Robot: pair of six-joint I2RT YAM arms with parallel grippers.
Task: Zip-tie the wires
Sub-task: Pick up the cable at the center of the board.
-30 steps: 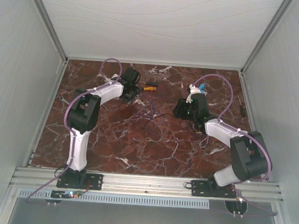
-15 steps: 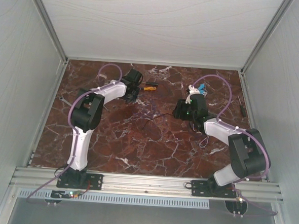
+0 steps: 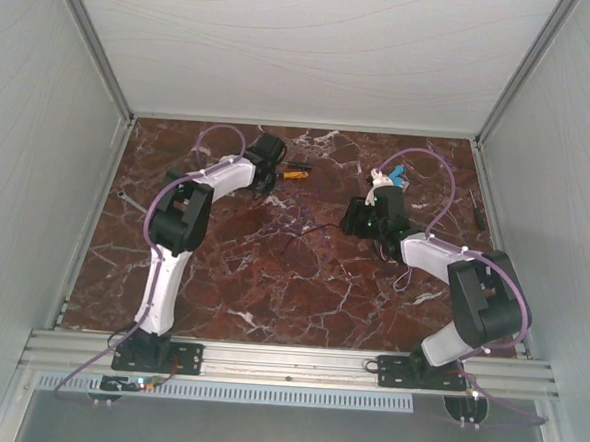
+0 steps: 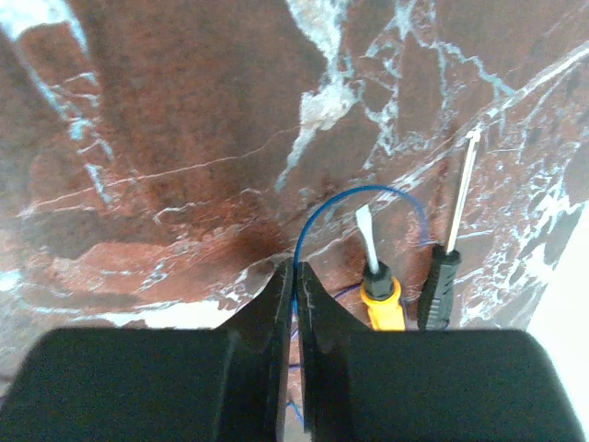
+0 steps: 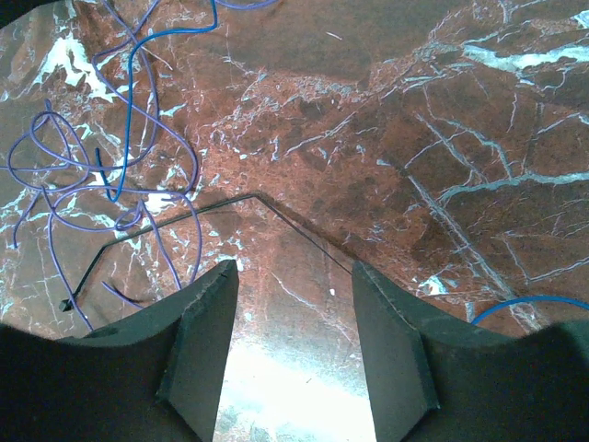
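Left claw: your left claw (image 4: pixel 294 274) was pressed together, with no gap showing between the two dark fingers (image 4: pixel 276 304).
Left claw hold: it pinched one blue strand (image 4: pixel 342 191) of the wires right at the tips. The strand rose from the seam and arched to the right over the blade of a yellow-handled screwdriver (image 4: pixel 380 296).
Beside it: a black-handled screwdriver (image 4: pixel 439 285) lay just to the right of the yellow one, both flat on the desk (image 4: pixel 166 110).
Right claw: your right claw (image 5: pixel 293 285) stood spread about halfway, nothing between its fingers (image 5: pixel 201 341) but bare marble, and it touched nothing.
Wires: the wires (image 5: pixel 83 166) lay in loose blue-purple loops on the desk, ahead and to the left of your right claw. From above they sat mid-desk between your two claws.
Zip tie: a black zip tie (image 5: pixel 184 214) lay bent on the desk just beyond your right claw's tips. Its left end ran under the wire loops.
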